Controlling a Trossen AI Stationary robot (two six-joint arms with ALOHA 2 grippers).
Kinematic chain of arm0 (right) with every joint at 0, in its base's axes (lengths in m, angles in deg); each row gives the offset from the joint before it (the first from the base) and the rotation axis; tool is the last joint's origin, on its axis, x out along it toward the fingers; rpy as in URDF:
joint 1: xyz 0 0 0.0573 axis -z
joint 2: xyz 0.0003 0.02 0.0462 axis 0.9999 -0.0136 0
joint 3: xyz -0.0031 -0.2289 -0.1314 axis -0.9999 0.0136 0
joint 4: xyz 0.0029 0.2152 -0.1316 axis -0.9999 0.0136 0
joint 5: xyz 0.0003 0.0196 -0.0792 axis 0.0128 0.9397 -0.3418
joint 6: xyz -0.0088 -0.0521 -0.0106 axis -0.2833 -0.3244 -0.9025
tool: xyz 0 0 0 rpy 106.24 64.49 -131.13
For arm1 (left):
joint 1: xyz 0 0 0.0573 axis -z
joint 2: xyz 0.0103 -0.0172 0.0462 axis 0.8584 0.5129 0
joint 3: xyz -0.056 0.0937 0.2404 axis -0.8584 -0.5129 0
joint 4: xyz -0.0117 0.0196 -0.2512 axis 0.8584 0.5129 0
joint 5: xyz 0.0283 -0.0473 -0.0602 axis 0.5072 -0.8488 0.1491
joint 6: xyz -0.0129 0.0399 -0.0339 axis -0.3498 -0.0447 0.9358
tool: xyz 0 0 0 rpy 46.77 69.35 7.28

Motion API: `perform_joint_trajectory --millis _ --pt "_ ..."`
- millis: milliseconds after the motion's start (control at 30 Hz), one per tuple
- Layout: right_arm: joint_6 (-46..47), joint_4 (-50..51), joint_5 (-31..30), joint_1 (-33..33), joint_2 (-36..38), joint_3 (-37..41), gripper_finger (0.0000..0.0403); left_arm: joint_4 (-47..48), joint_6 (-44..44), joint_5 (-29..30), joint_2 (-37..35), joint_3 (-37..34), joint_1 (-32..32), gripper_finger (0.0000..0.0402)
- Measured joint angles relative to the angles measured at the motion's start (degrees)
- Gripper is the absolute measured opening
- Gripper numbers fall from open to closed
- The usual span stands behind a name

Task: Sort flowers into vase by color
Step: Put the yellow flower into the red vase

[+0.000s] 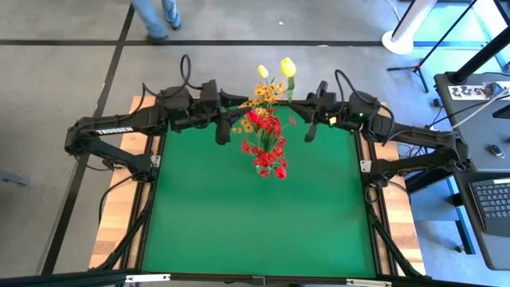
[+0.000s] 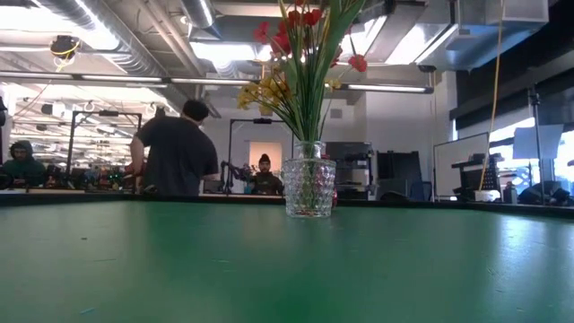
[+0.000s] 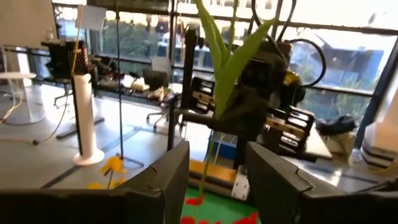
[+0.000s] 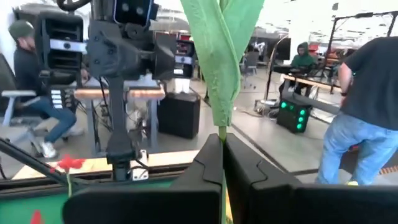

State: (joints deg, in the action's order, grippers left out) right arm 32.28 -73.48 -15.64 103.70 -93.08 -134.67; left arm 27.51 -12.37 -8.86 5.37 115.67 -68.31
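On my right wrist feed the right gripper (image 4: 222,163) has its two dark fingers pressed together on a thin green stem, with the broad tulip leaf (image 4: 222,50) rising straight out of the pinch. From above, that gripper (image 1: 310,127) sits at the far edge of the green table (image 1: 255,223), just right of the bouquet, and the yellow tulips (image 1: 288,67) stand up beside it past the table's rim.

The left gripper (image 3: 214,171) is partly open, nothing between its fingers (a leafy stem shows through the gap, farther off, in front of the other arm). In the overhead view it (image 1: 224,129) hovers just left of the flowers, level with the right one.

Between the two stands the glass vase (image 2: 310,187), a cut-pattern clear one, upright near the table's far edge. It holds red tulips (image 1: 280,171), red sprays (image 1: 265,127) and yellow-orange sprays (image 1: 256,100) all mixed in one bunch, green stems fanning upward.

For writing, I can make out large dark digits on a white card (image 1: 467,91) on the side desk at right, but I can't read them with confidence. A laptop (image 1: 492,199) sits on the same desk. A person in a dark shirt (image 2: 175,152) stands with their back turned beyond the table.
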Motion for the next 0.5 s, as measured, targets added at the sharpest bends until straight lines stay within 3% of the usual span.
perform_joint_trajectory --millis 267,400,500 --pt "9.59 -13.94 13.42 9.32 1.7 11.03 0.0 4.82 -0.37 3.58 -0.64 0.02 0.02 0.0153" --pt "12.27 -10.04 23.58 12.82 1.69 11.92 0.0 7.01 -0.5 5.36 -0.64 0.02 -0.23 0.0153" --pt "10.03 -3.36 26.47 13.34 1.69 11.92 0.0 8.72 -0.48 6.29 -0.64 0.02 -0.77 0.0153"
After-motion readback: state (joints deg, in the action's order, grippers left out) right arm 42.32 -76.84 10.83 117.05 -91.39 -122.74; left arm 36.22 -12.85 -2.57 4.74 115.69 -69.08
